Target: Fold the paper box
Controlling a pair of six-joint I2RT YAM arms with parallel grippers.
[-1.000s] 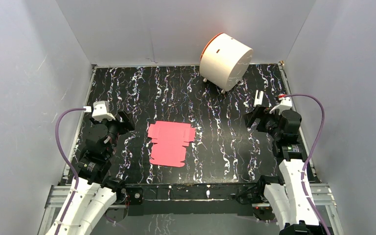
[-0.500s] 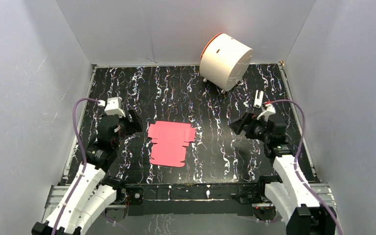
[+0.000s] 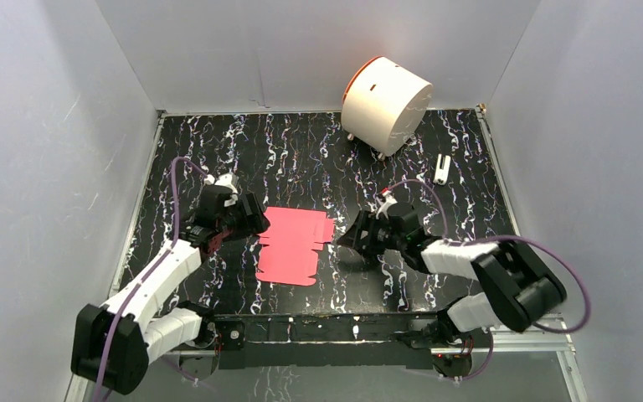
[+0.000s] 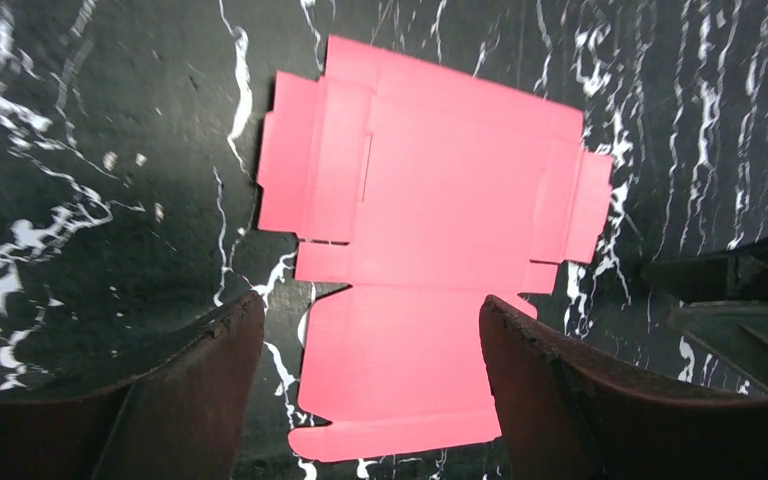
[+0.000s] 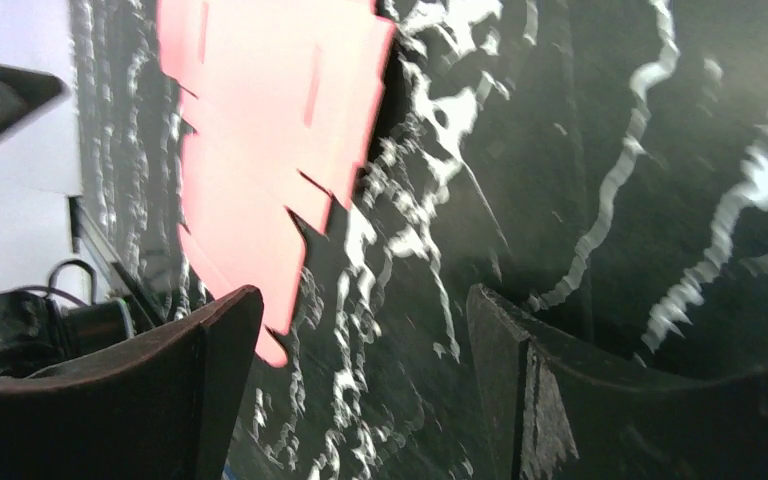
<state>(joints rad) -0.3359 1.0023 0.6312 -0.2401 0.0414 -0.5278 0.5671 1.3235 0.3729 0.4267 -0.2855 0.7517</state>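
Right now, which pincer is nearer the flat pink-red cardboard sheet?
Left. The left pincer hovers at the left edge of the flat pink-red cardboard sheet; the right pincer sits off its right edge, a gap away.

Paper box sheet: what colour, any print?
Plain pink-red, no print. The paper box shows best in the left wrist view.
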